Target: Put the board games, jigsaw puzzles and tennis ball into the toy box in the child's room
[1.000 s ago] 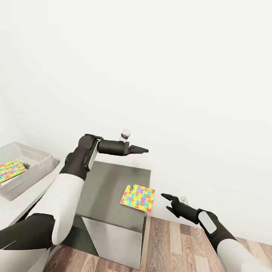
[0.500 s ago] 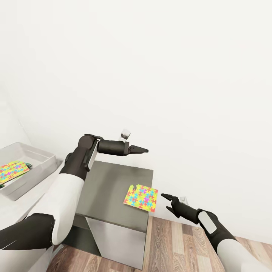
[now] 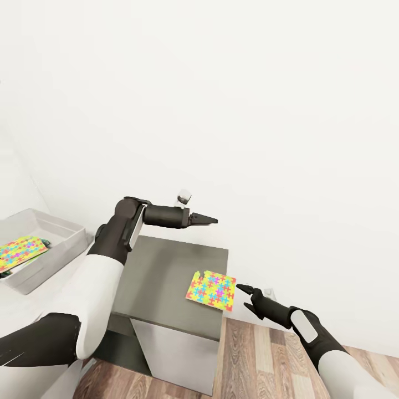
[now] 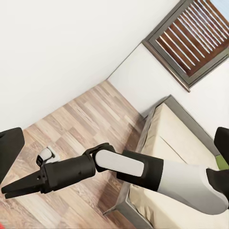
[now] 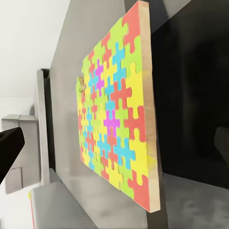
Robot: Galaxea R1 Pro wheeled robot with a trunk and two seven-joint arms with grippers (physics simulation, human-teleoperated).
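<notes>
While one jigsaw puzzle [image 3: 19,250] already lies in the toy box [image 3: 61,235], I judge the second puzzle [image 3: 211,290] on the table [image 3: 160,277] remains, just ahead of my right fingers [image 3: 247,297], parted and empty. My right wrist camera shows its thick edge [image 5: 153,119]. My left fingers [image 3: 209,220], parted, hover beyond it.

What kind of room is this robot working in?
Probably a child's bedroom: a bed stands on a wood plank floor, a colourful jigsaw puzzle lies on a grey cabinet, and another sits in a toy box.
</notes>
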